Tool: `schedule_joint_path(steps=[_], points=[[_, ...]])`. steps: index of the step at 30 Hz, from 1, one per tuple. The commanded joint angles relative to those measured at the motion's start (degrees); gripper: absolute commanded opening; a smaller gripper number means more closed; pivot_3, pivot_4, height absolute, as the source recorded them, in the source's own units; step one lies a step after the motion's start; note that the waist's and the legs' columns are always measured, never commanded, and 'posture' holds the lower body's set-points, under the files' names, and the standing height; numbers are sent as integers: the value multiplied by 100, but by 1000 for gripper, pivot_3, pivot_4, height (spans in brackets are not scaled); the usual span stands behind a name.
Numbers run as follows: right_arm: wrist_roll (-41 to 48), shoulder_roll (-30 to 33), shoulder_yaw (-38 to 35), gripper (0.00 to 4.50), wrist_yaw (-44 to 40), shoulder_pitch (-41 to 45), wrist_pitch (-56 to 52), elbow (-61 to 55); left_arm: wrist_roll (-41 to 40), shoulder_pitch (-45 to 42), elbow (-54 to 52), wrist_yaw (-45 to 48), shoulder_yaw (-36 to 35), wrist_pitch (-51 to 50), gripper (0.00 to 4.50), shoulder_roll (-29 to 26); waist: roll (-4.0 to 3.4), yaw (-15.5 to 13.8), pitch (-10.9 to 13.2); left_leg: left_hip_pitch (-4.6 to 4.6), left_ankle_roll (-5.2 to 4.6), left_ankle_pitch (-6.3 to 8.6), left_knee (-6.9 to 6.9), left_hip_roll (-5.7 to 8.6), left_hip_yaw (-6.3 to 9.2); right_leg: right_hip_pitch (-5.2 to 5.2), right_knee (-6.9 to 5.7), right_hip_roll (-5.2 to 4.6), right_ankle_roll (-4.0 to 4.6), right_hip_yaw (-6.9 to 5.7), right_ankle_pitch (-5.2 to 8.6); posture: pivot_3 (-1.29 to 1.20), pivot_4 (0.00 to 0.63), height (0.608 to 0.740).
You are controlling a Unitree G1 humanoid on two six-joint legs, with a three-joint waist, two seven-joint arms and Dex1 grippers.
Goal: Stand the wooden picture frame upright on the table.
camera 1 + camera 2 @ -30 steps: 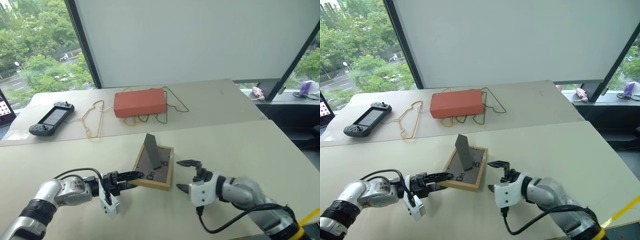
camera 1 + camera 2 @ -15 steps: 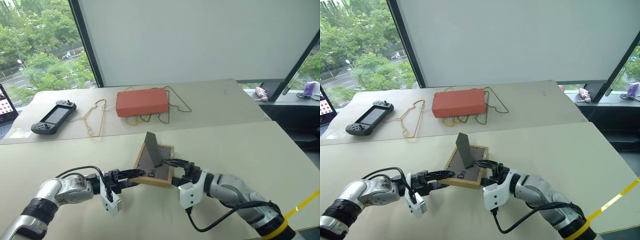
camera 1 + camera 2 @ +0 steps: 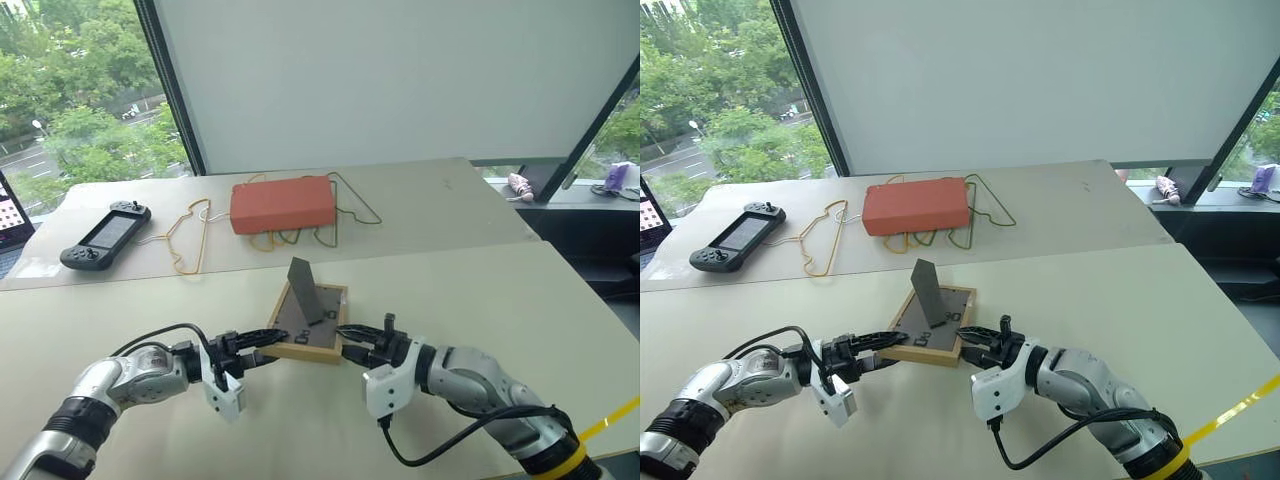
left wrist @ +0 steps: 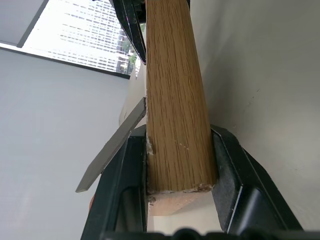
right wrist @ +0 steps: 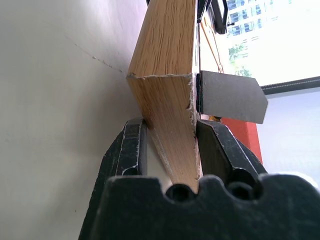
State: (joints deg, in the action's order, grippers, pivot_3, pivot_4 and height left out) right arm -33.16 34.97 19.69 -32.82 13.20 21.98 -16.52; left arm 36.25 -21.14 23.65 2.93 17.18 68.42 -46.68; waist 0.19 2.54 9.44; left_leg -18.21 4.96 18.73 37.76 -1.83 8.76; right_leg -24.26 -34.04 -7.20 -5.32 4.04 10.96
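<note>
We see the wooden picture frame [image 3: 309,324] held back-up just above the counter [image 3: 480,300], stand raised, at 6 o'clock from the orange-red box [image 3: 281,204]. Our left end effector [image 3: 262,356] and right end effector [image 3: 350,343] each clamp its near corners.

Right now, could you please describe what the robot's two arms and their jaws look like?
Both arms have silver-grey metallic segments with black joints. Each ends in a white block carrying black two-fingered jaws: left gripper, right gripper. A black cable loops along each forearm. The right arm wears a yellow band near its elbow.
</note>
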Motion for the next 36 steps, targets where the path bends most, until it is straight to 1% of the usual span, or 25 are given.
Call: schedule_joint_path(steps=[1,3,5,6,8,10,11,12,14,16,17,19,21,23,25,27,32,35,36], points=[[305,-84,-67,1199,-37,49,41,-383,-992,-66,-121,312,-20,-151,2349,25,0,5,0,0,0,0,0,0,0,0,0,0,0,0,0,0,150,740],[355,-69,-169,1199,-40,82,43,-364,-1188,4,-293,499,-69,-231,3054,-29,0,8,0,1,-1,0,0,0,0,0,-1,0,0,0,0,0,150,740],[424,-47,-268,1199,-37,108,24,-347,-1653,146,-472,709,-98,-286,3684,-132,0,7,0,1,-1,1,0,0,0,2,0,0,0,0,0,0,150,740],[631,-35,-386,1199,-103,147,-85,-362,-2038,307,-682,750,-221,-366,4004,-228,0,12,0,0,-1,0,0,0,1,0,0,0,0,0,0,0,150,740],[1220,-16,-664,1199,-319,269,-411,-429,-2695,683,-1143,869,-468,-641,4004,-440,0,34,1,0,-2,1,0,-1,0,-2,0,0,0,0,0,0,150,740],[1911,65,-989,1199,-633,469,-824,-464,-3142,1085,-1599,1044,-687,-973,4004,-618,0,43,4,-2,-6,3,0,-2,1,-3,0,0,1,1,0,0,150,740],[2538,109,-1183,1199,-963,602,-1427,-542,-3325,1271,-1807,1119,-790,-1196,4004,-663,0,41,5,-2,-6,3,0,-2,0,-1,0,0,2,1,0,0,150,740],[2934,187,-1337,1199,-1182,754,-1713,-553,-3472,1421,-1985,1187,-873,-1410,4004,-671,-1,27,5,-2,-6,3,1,-2,1,-2,-1,0,2,1,0,0,150,740],[3488,290,-1560,1199,-1472,988,-2272,-567,-3682,1624,-2269,1318,-1005,-1776,4004,-605,-2,1,6,1,-9,5,1,-2,1,5,-1,0,3,1,0,0,150,740],[4753,211,-1913,1199,-1668,1373,-3689,-608,-3687,1842,-2564,1433,-1033,-2008,4004,-462,-2,-9,6,2,-13,7,1,-3,3,5,-2,0,3,-1,0,0,150,740],[5647,226,-2106,1199,-1763,1559,-4751,-623,-3605,1951,-2698,1485,-1028,-2074,4004,-368,-2,-8,6,1,-13,7,1,-2,3,5,-2,0,4,-1,0,0,150,740],[7120,288,-2422,1199,-1841,1914,-6591,-476,-3436,2081,-2878,1567,-1015,-2184,4004,-197,-2,-2,6,-1,-13,7,1,-2,3,4,0,0,5,-1,-1,0,150,740],[7876,278,-2596,1199,-1949,2208,-7429,-122,-3329,2130,-2979,1641,-1055,-2249,4004,-49,-3,-3,6,-2,-18,10,1,-2,3,3,0,0,7,-1,-2,0,150,740],[8200,265,-2631,1199,-2170,2374,-7733,240,-3284,2138,-3043,1707,-1100,-2337,4004,87,-3,-1,6,-2,-25,14,2,-2,3,3,1,0,8,-1,-1,0,150,740],[8660,276,-2663,1199,-2293,2548,-8397,715,-3266,2142,-3089,1773,-1139,-2384,4004,179,-3,-2,6,-2,-27,15,2,-1,3,2,1,0,8,-1,-1,0,150,740],[8634,279,-2540,1199,-2371,2639,-8522,1088,-3270,2149,-3127,1836,-1181,-2436,4004,249,-3,-3,6,-3,-28,15,3,-1,3,2,1,0,7,-1,-1,0,150,740],[8215,284,-2208,1199,-2852,2421,-8046,1583,-3273,2233,-3215,1965,-1340,-2470,4004,315,-3,0,6,-6,-28,15,4,0,3,-1,1,0,6,-1,-1,0,150,740],[7736,369,-1891,1199,-3116,2025,-7617,1769,-3239,2245,-3250,2011,-1402,-2499,4004,377,-2,2,5,-5,-29,16,4,-1,2,-1,2,0,6,-1,0,0,150,740],[7630,404,-1837,1668,-3192,1886,-7500,1831,-3224,2244,-3255,2029,-1418,-2502,4019,396,-2,2,4,-4,-29,16,4,-1,2,0,2,0,6,-1,0,0,150,740]])
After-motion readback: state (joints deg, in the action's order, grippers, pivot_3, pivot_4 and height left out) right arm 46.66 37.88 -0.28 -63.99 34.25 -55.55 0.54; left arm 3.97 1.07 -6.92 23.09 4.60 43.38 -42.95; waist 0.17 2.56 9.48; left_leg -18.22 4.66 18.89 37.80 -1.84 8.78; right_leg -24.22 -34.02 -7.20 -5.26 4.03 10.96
